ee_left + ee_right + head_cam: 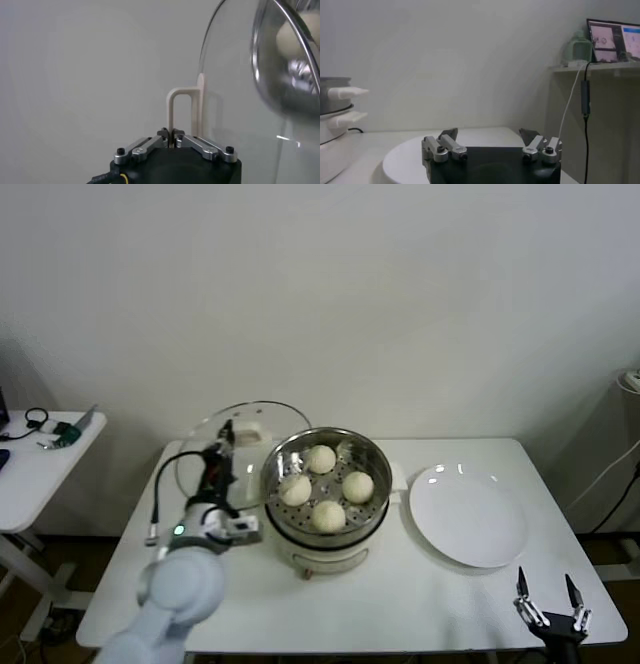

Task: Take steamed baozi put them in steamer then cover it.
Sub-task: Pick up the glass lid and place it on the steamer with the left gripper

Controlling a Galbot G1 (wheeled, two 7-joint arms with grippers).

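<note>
The steamer (378, 467) stands mid-table on its white base, uncovered, with several cream-white baozi (321, 458) on the perforated tray inside. My left gripper (230, 433) is shut on the cream loop handle (249, 430) of the glass lid (196, 446) and holds the lid tilted on edge, just left of the steamer. In the left wrist view the gripper (172, 136) pinches the handle (171, 107), with the lid (230, 100) and the steamer's wall (285, 75) beside it. My right gripper (547, 589) is open and empty at the table's front right corner; it also shows in the right wrist view (490, 134).
A flat white plate (467, 514) lies right of the steamer, bare; it also shows in the right wrist view (410, 155). A small white side table (40, 449) with cables stands to the left. A shelf with a laptop (615, 40) is to the right.
</note>
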